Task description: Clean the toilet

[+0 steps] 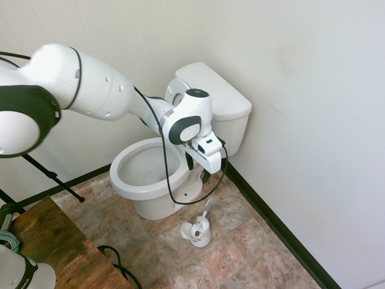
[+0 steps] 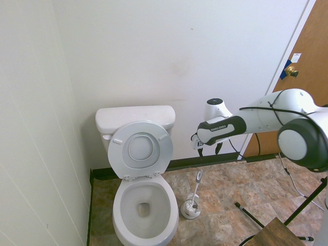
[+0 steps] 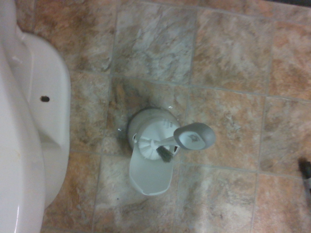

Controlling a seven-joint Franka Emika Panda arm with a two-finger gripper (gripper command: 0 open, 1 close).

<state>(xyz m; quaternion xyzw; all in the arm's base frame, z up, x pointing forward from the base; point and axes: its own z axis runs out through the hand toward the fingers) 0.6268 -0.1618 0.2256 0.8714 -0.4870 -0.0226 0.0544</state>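
gripper (image 1: 198, 170) above brush holder (image 1: 197, 232), beside toilet (image 1: 147, 174)

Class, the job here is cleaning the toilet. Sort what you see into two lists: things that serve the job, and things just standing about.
Serve the job: toilet; brush in its holder; gripper above them.

Standing about: wooden table; door.

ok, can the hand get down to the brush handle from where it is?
Probably yes. The hand hangs above the brush in its holder beside the toilet, and nothing sits between them.
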